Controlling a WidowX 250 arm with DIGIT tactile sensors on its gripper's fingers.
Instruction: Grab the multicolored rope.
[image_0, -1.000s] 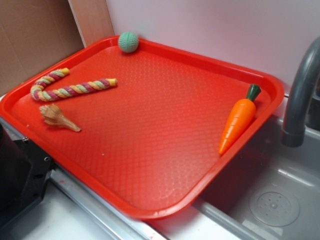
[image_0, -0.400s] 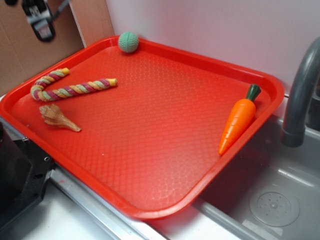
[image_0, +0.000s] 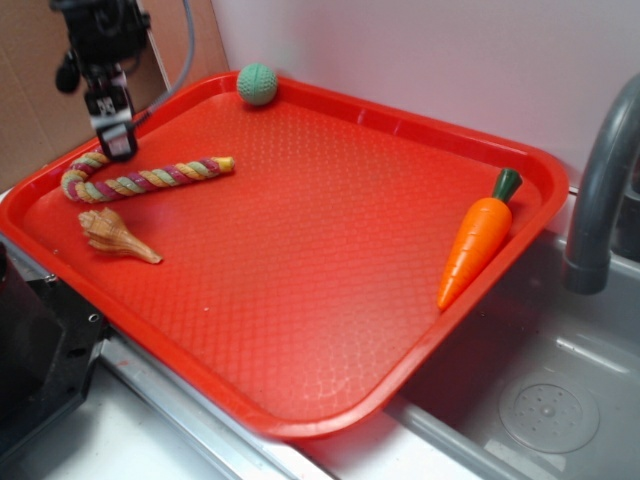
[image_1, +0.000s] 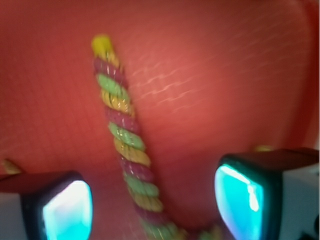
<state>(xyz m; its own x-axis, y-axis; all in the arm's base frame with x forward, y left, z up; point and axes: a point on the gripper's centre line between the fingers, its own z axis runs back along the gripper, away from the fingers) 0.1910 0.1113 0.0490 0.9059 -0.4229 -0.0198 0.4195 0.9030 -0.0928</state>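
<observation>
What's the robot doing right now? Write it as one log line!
phase: approach | tool: open, above curved end of striped yellow-pink-green twisted rope | rope: flat on red plastic tray, not gripped

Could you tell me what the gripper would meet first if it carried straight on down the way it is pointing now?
Most likely the multicolored rope: the wrist view shows it running between the open gripper fingers. Just beneath lies the red tray. How high the gripper is remains unclear.
</observation>
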